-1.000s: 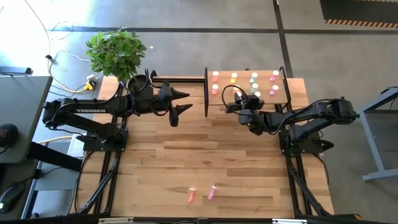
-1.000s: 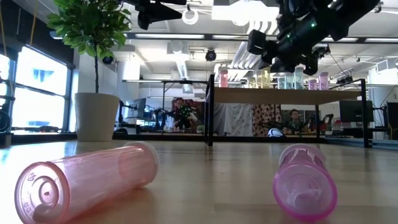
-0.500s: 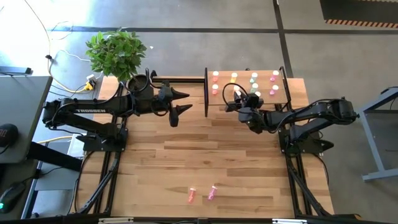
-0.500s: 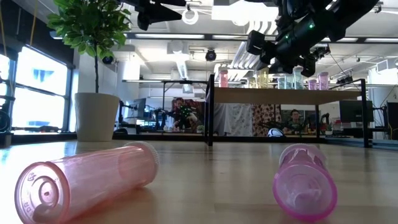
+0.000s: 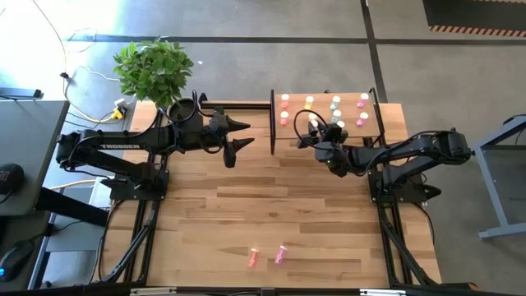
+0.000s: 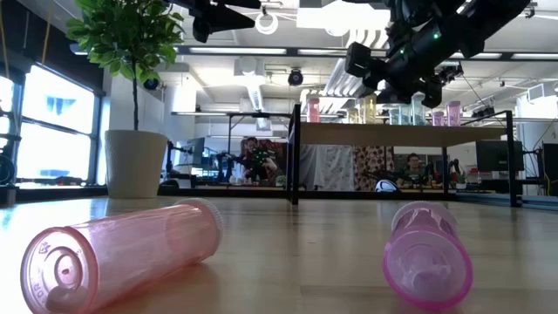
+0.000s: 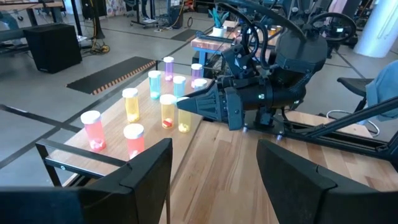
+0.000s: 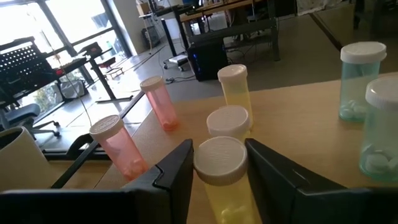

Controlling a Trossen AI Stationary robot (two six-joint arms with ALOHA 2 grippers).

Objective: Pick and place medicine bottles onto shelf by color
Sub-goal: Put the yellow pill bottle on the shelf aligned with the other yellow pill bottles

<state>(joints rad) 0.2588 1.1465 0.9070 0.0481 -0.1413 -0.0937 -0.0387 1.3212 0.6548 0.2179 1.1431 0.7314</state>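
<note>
The shelf (image 5: 322,100), a light-wood board on black posts, stands at the table's far right. Rows of pink, yellow, pale green and magenta medicine bottles stand upright on it. My right gripper (image 5: 312,130) reaches over the shelf's left part and is part open around a yellow bottle (image 8: 219,186) with a white cap. Another yellow bottle (image 8: 235,93) and two pink ones (image 8: 121,146) stand just beyond it. My left gripper (image 5: 248,134) hangs open left of the shelf and holds nothing. A pink bottle (image 5: 253,258) and a magenta bottle (image 5: 280,255) lie on their sides near the table's front edge. My right gripper has the yellow bottle's white cap (image 8: 219,163) between its two fingers (image 8: 177,168), one on each side. The fingers come nearly level from the table's right side. The bottle stays upright among the other yellow ones; in the left wrist view it (image 7: 185,119) appears to stand on the board.
A potted plant (image 5: 154,70) stands at the table's far left corner. A black upright post (image 5: 272,123) marks the shelf's left end, between the two grippers. Bare wooden tabletop (image 5: 271,197) lies between the arms and the two lying bottles.
</note>
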